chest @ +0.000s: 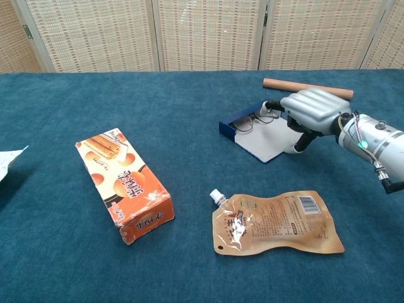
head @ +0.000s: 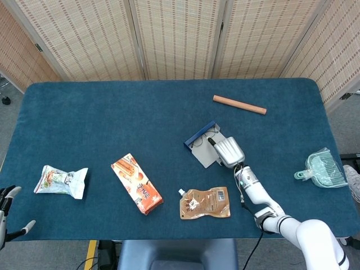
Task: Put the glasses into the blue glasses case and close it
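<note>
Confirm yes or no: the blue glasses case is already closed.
No. The blue glasses case lies open with its pale inner flap flat on the table and the thin-framed glasses showing inside.

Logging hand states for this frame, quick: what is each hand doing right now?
Left hand: at the table's near edge, fingers apart, holding nothing.
Right hand: over the open glasses case, fingertips by the glasses; grip cannot be told.
</note>
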You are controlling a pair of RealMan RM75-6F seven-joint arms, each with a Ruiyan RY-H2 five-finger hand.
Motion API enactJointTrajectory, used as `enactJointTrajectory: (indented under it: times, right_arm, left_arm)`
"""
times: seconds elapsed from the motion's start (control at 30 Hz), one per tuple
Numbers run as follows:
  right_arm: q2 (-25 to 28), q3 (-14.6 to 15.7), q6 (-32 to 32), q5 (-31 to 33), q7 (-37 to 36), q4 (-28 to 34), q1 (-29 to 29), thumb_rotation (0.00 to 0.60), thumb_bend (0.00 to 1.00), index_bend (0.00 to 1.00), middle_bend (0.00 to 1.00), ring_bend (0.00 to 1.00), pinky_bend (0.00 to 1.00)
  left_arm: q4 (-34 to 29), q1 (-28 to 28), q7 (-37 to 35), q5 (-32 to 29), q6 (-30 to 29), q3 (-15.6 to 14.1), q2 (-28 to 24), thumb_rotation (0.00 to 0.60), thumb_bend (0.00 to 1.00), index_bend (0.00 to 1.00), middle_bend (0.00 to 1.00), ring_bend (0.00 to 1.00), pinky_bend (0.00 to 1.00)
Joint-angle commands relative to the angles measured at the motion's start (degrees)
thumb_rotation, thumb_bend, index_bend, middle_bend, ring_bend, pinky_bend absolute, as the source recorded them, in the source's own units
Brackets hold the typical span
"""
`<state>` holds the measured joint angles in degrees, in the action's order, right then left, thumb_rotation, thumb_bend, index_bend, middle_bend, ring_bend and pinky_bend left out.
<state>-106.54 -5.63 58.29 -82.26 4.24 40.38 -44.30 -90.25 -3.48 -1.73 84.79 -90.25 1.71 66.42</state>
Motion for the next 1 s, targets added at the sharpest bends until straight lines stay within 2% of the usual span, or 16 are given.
enactJointTrajectory:
  times: [0.03,0.43,1.0]
  right_arm:
    - [0.31,0.47,1.14,-1.08,-0.29,1.53,0.22,0.6,0.18,0.2,0.95,1.0,1.0]
    - [1.58,1.02,1.81,-2.57,2.36,7.07,0.62,0.6,0.18,0.2,0.95,1.0,1.0]
    - [-1.18,1.03,-0.34,-3.12,2.6,3.04,-0.25,0.6,0.18,0.2,0.95,1.0,1.0]
  left_arm:
    - [0.11,0.04,-0.06,-0.18,0.1,0.05,-0.01,0.6,0.19,0.17,0.15,0.1,0.26]
    - [0.56,-0.08,-0.64,-0.37,0.02,-0.05,0.0,0.6,0.19,0.17,0.15,0.1,0.26]
    - [0.69,-0.18,-0.82,-0.5,-0.08,-0.09,-0.07,0.6,0.19,0.17,0.15,0.1,0.26]
